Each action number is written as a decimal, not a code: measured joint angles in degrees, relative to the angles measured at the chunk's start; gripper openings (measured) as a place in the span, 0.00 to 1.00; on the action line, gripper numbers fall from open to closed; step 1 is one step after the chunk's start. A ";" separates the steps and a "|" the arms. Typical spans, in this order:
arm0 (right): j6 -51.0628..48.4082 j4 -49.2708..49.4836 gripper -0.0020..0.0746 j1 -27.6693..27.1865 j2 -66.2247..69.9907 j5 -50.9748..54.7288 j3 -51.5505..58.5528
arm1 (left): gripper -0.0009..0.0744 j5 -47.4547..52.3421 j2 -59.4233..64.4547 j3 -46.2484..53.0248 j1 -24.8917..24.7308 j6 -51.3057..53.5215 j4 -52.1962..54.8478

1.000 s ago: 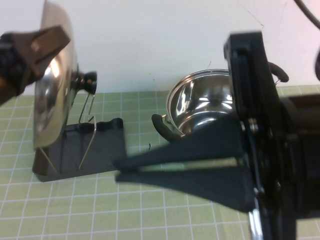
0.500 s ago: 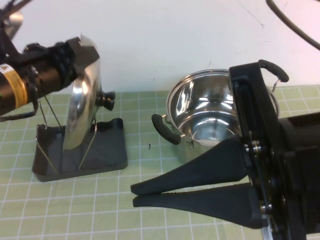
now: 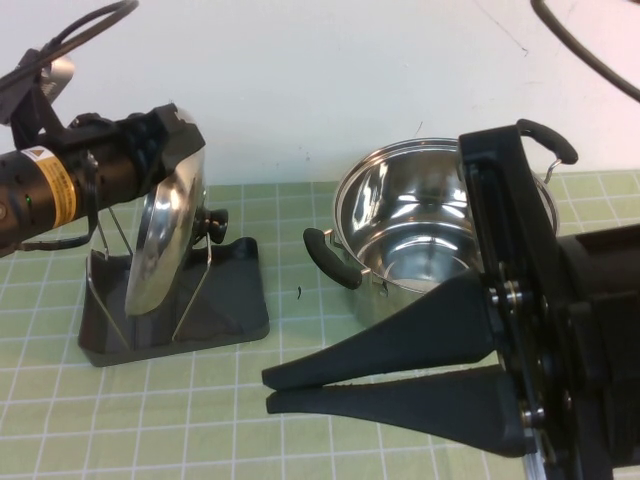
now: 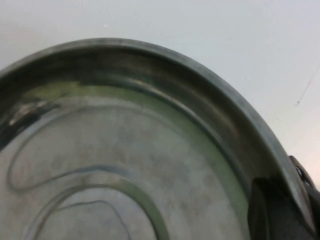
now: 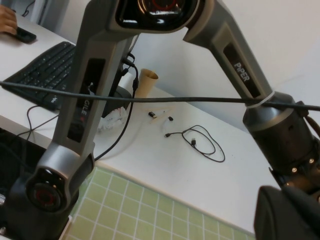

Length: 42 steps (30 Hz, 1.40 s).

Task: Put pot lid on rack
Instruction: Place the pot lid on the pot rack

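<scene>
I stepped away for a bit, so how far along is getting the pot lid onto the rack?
Nearly done. The pot lid stands on edge between the rack's wire uprights. The left gripper is shut on its top rim; letting go and backing off remain. The right gripper is shut, idle in front of the pot.

The pot lid [image 3: 165, 240] is lower now. A second ago it hangs high at the left edge of the high view, big and close. Now it sits down among the wire posts of the rack [image 3: 180, 315], leaning, with its black knob [image 3: 213, 222] facing the pot side.

The left gripper [image 3: 178, 140] comes down with it and moves a bit toward the middle (it is pinching the lid's top rim).

The rack slides a little too. It is a bit more to the right and a bit nearer than before.

The right gripper [image 3: 275, 388] is blurry a second ago. Now it is sharp, and its tips point a bit more to the right.
</scene>
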 joint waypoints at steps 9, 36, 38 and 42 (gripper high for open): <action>0.12 -0.09 0.02 0.00 0.00 0.00 0.00 | 0.37 1.35 0.35 0.00 0.00 0.63 4.08; 0.11 -0.70 0.02 0.00 0.00 5.92 0.00 | 0.72 -13.51 -6.58 -0.07 13.81 -12.62 22.79; -0.35 -0.70 0.02 0.00 0.00 7.09 0.00 | 0.68 -13.80 -9.31 -0.07 14.93 -11.58 23.39; -2.56 -0.70 0.02 0.00 0.00 10.80 0.00 | 0.54 -11.54 -15.84 -0.07 16.12 -7.87 23.42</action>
